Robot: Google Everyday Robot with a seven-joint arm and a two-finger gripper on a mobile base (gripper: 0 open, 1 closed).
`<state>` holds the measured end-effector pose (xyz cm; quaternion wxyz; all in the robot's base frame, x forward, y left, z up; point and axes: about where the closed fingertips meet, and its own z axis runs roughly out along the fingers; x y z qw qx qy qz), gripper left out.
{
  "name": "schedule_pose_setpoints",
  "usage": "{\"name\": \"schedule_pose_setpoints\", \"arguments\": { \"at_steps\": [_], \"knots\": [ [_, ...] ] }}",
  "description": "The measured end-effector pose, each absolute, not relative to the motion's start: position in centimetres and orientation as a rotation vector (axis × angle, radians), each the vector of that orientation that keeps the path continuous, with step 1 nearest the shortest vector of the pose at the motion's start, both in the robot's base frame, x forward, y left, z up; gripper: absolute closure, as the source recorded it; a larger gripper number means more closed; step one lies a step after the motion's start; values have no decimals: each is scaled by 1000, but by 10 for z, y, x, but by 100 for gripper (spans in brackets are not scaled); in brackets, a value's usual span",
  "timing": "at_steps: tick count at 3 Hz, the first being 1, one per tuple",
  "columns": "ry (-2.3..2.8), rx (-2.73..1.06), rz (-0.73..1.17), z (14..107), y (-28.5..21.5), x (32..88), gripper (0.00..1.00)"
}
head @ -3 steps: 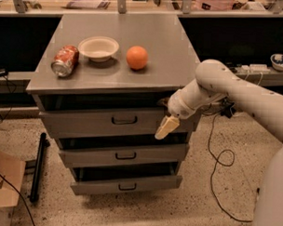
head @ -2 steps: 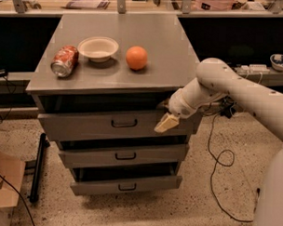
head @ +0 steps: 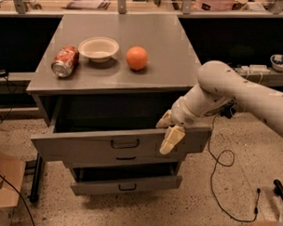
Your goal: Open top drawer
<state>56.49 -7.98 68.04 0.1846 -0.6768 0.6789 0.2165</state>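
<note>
The top drawer [head: 84, 146] is a wide grey metal drawer with a tall flat front and a small dark loop handle [head: 125, 143]. It stands pulled well out of the grey cabinet [head: 173, 65], and its dark inside shows. My gripper [head: 169, 131] is at the right part of the drawer's upper front edge. One cream finger [head: 172, 140] hangs down over the front face and the other sits behind the edge, and the gripper is opening around the drawer front. The white arm reaches in from the right.
On the cabinet top lie a tipped red can [head: 65, 61], a white bowl [head: 98, 48] and an orange [head: 137, 58]. Two narrower drawers [head: 125, 185] sit below. A black cable [head: 223, 183] loops on the floor at right. A cardboard box [head: 1, 184] is at left.
The top drawer has come out from nearly closed to wide open. My gripper moved toward the camera with the drawer's front edge in it.
</note>
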Motion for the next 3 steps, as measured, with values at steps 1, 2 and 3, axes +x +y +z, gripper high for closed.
{"name": "schedule_pose_setpoints", "arguments": {
  "at_steps": [1,2,3],
  "knots": [
    [1914,-1910,617,675,-78,565,0],
    [1923,-1924,617,674,-79,562,0],
    [1949,-1964,620,670,-81,553,0]
  ]
}}
